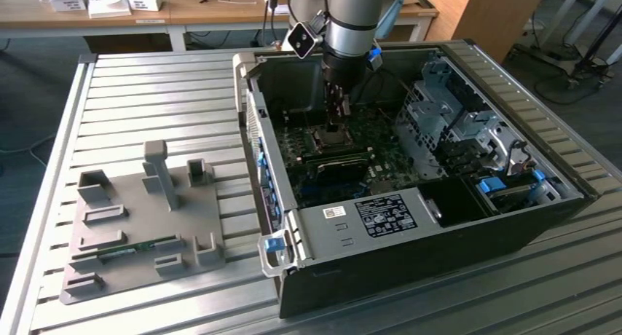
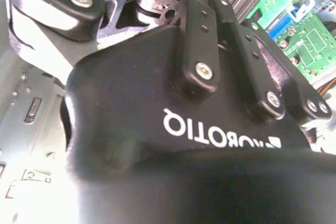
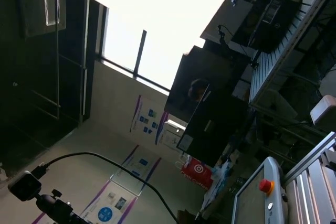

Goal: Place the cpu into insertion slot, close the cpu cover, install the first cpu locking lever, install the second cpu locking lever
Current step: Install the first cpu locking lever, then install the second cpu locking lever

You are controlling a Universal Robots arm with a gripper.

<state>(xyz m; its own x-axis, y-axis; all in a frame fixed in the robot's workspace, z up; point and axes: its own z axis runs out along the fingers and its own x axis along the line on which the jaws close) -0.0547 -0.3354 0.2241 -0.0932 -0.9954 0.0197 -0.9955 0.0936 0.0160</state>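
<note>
Here we see the arm reaching straight down into the open computer case (image 1: 408, 226), which lies on its side on the slatted metal bench (image 1: 146, 95). The tool (image 1: 337, 115) hangs just above the socket area of the green motherboard (image 1: 379, 156), near the case's far wall in the exterior view. The tool is pressed together, but we cannot tell whether it carries anything. Right beneath it sits a square silvery part in the socket, which we take for the cpu cover (image 1: 331, 138); whether the cpu lies under it we cannot make out. In the second wrist view the tool's black body (image 2: 157, 108) and linkage bars sit close to the lens, with memory slots and green board beyond. On the exterior view's left, a grey fixture plate (image 1: 146, 226) with upright posts rests on the bench, well apart from the case.
</note>
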